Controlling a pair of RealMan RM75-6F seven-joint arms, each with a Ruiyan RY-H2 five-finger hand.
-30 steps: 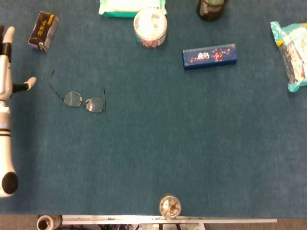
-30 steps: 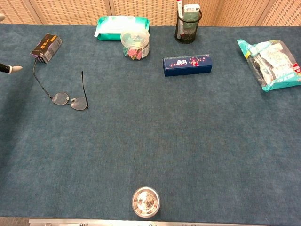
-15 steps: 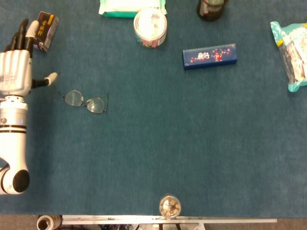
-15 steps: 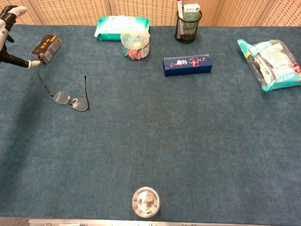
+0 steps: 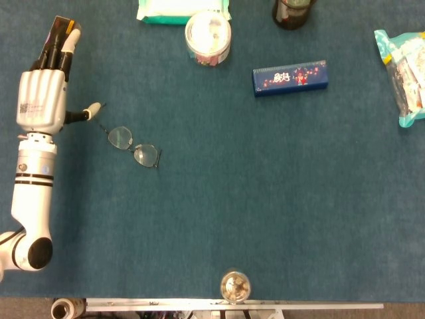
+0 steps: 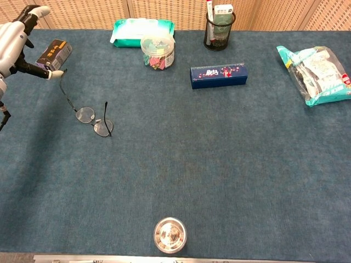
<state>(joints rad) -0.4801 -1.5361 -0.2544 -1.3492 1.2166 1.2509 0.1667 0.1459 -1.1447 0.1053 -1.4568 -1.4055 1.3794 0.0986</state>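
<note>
I have my left hand (image 5: 41, 100) out flat over the far left of the bench (image 5: 265, 199), palm down, fingers (image 5: 56, 50) stretched forward close together and the thumb (image 5: 89, 111) stuck out sideways, holding nothing. The glasses (image 5: 134, 146) lie on the bench just past the thumb tip, on its right and a little nearer to me, lenses down on the cloth; one temple arm runs up toward the thumb, but I cannot tell whether they touch. The fingertips lie over the small dark box (image 6: 54, 55), hiding most of it in the head view. Well off to the right of the fingers stand a round tub (image 5: 208, 38) and a wipes pack (image 5: 182, 10), then a blue box (image 5: 289, 78). My right hand shows in neither view.
</note>
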